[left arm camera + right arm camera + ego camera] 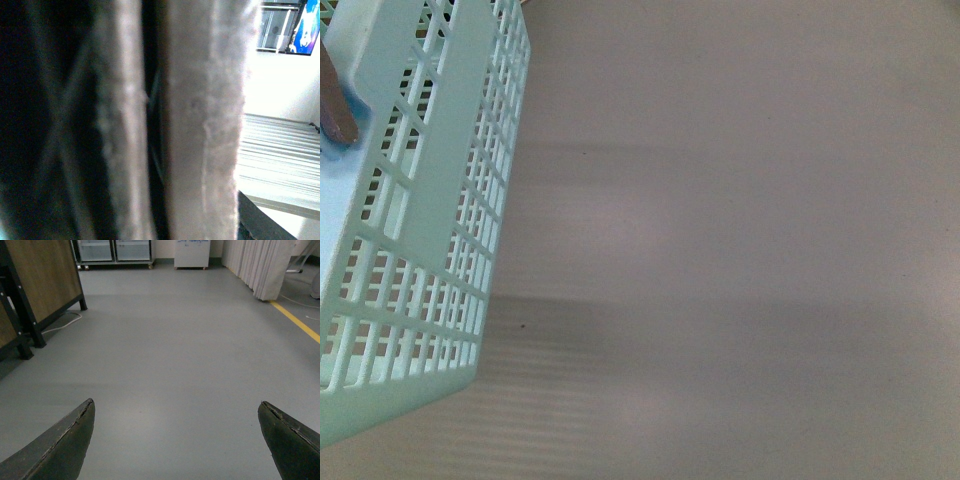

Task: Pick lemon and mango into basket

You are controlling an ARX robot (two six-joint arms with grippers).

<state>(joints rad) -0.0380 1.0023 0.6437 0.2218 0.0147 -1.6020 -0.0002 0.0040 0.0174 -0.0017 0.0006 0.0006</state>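
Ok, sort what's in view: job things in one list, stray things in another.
Job: basket, its brown handle, right tool, open. No lemon or mango shows.
Stray: wooden panel, curtain, yellow floor line, white cabinet.

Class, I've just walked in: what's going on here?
The basket appears to be held in the left gripper. The light turquoise slotted plastic basket fills the left of the front view, with grey floor beside it; no lemon or mango is in sight. The right gripper is open and empty, facing a grey floor. The left wrist view shows mostly blurred grey-brown bands, so the left gripper's hold is hard to see.
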